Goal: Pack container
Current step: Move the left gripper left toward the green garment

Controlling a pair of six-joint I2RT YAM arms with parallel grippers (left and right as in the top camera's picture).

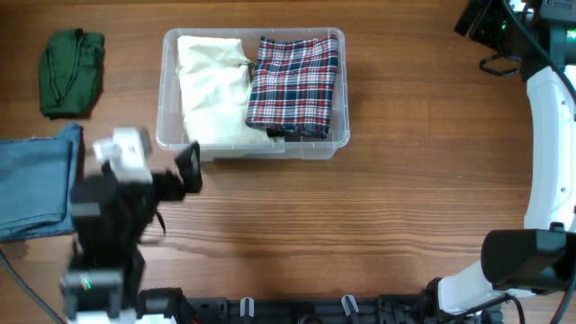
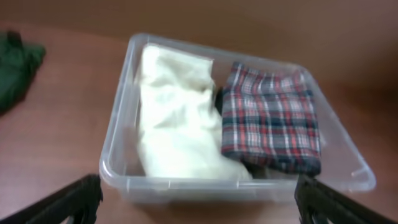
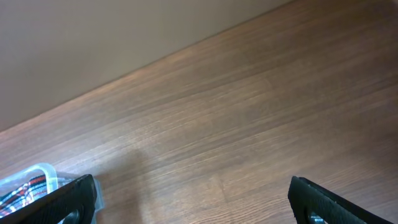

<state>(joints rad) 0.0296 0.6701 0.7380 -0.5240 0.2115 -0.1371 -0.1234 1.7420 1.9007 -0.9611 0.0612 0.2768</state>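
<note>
Your left pincer (image 2: 199, 208) stands wide open and empty, with only its fingertips in frame. The right pincer (image 3: 196, 205) stands the same. The container (image 1: 168, 90) sits at 11 o'clock on the tabletop (image 1: 405, 180), holding cream cloth (image 1: 211, 85) and plaid cloth (image 1: 295, 81). The blue cloth (image 1: 36, 180) at 9 o'clock is cut off by the frame edge.

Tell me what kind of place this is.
Likely a robotics lab workbench: a wooden table, a left arm and right arm, and a clear container holding a cream garment and a plaid garment.
</note>
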